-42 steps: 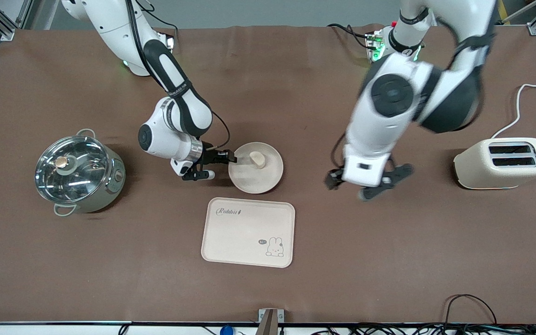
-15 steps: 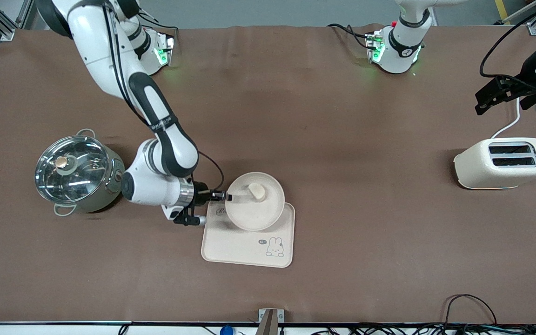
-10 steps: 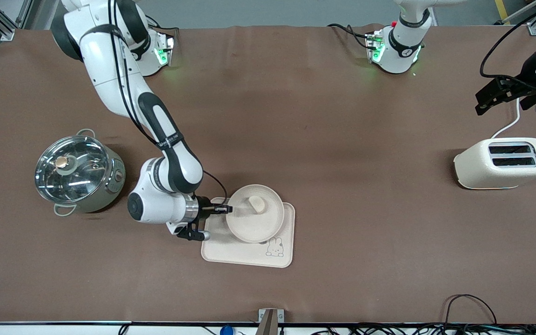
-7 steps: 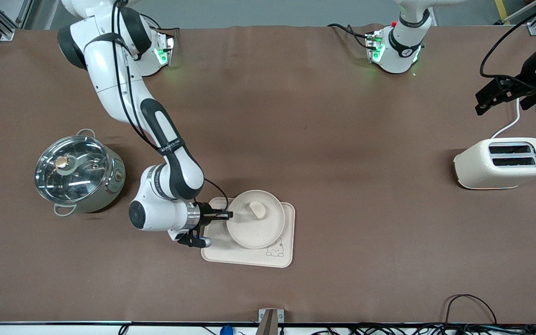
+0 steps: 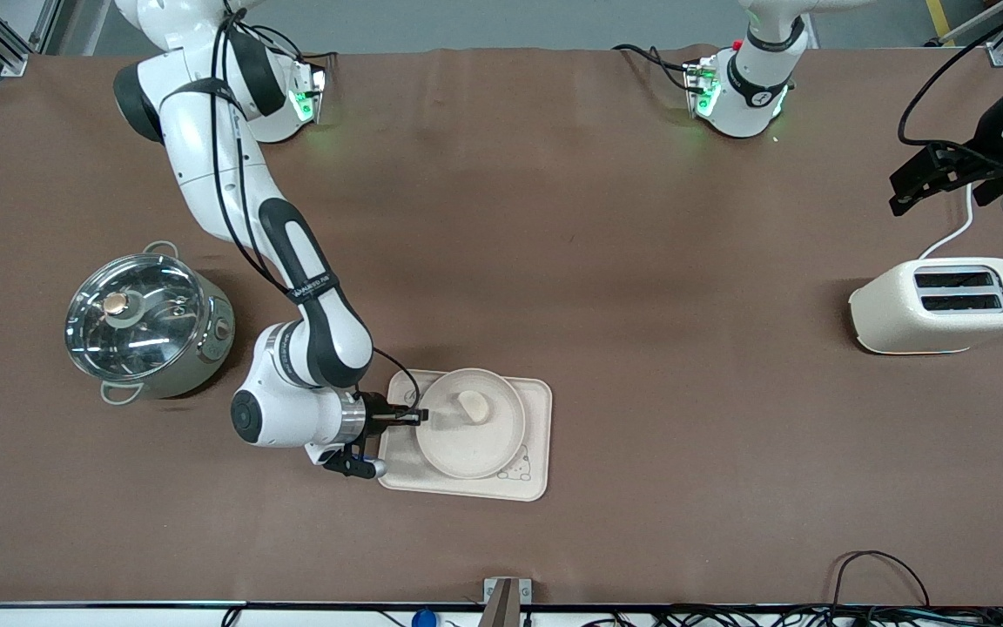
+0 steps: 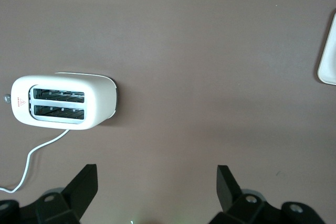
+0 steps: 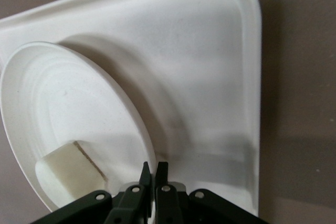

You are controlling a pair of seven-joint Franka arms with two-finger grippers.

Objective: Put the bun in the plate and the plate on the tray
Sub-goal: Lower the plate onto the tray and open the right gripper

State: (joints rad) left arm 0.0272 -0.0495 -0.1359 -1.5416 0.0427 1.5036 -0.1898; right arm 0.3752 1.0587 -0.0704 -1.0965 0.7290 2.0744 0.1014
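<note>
The cream-white bun lies in the round plate. The plate is over the cream rectangular tray, covering most of it; whether it rests on the tray or hangs just above it I cannot tell. My right gripper is shut on the plate's rim at the edge toward the right arm's end. The right wrist view shows the fingers pinching the rim, the bun in the plate and the tray beneath. My left gripper waits open and empty, high over the table near the toaster.
A steel pot with a glass lid stands toward the right arm's end. A cream toaster with a white cord stands toward the left arm's end; it also shows in the left wrist view, with a tray corner.
My right gripper carried the plate with the bun from the table to over the tray and lowered it there. The left arm withdrew to the toaster end and has stayed still.
</note>
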